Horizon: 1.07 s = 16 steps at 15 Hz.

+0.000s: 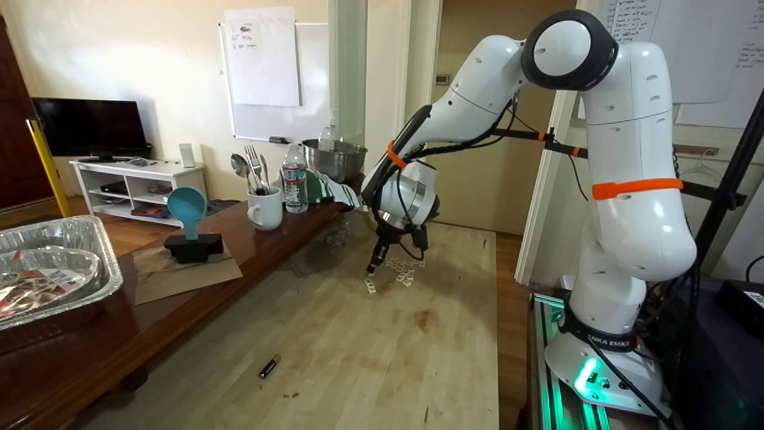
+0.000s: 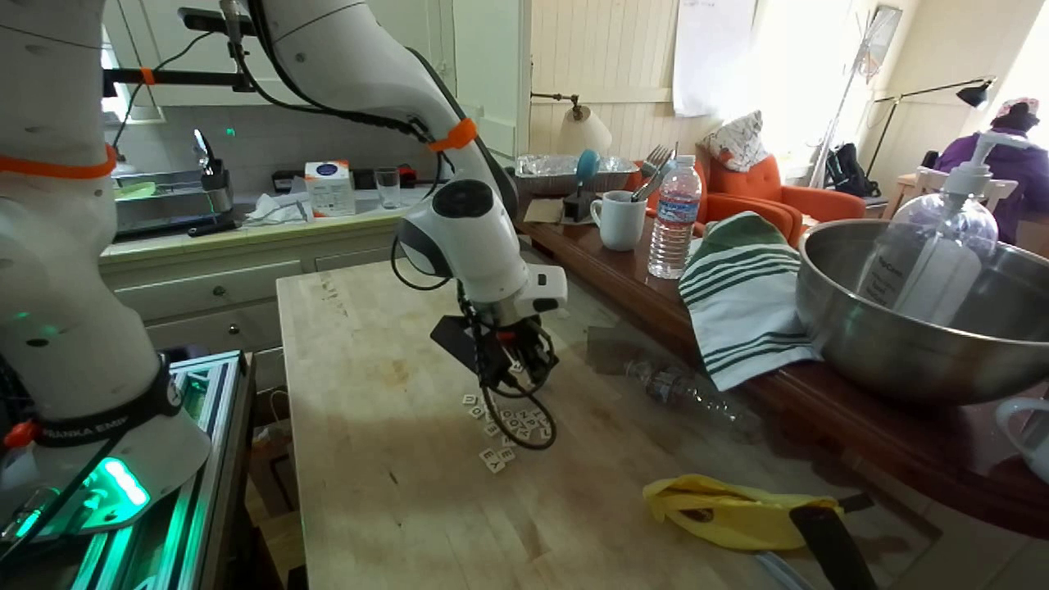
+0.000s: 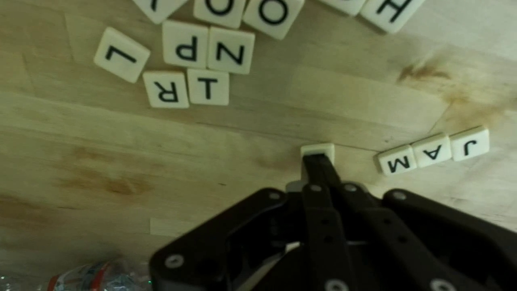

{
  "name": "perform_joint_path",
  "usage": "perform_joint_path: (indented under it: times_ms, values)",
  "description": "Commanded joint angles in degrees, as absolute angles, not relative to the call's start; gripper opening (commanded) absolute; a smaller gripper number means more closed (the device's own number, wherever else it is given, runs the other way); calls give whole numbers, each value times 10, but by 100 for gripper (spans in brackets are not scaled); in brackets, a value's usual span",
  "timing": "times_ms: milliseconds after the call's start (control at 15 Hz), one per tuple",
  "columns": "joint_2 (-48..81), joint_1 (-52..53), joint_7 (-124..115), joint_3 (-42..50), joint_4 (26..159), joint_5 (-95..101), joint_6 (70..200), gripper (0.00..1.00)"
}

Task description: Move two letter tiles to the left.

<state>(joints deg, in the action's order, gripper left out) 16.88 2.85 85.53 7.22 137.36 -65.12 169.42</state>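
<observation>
So, wrist view: the gripper (image 3: 317, 158) was clenched, tips together, over part of one letter tile (image 3: 318, 148), its letter hidden; whether they touched could not be told. A touching row of tiles (image 3: 431, 151), M, A and J, lay near the gripper, right of its tips. A larger cluster of tiles (image 3: 229, 50) spread above and left of the gripper, P and N side by side. A bottle (image 3: 83, 278) showed partly, below and left of the gripper's tips.

In an exterior view the gripper slanted, tips down; the row of tiles sat just below it, a battery (image 1: 270, 366) well apart from it.

In an exterior view the cluster of tiles lay just below the gripper, a yellow object (image 2: 737, 516) well apart from it.
</observation>
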Motion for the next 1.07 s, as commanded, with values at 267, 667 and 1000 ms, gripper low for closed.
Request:
perform_joint_path:
  times_ms: [267, 667, 1000]
  values:
    - [168, 3, 941, 41, 1378, -682, 1664, 0]
    - [166, -8, 973, 31, 1382, -681, 1647, 0]
    - [164, -11, 991, 29, 1384, -678, 1632, 0]
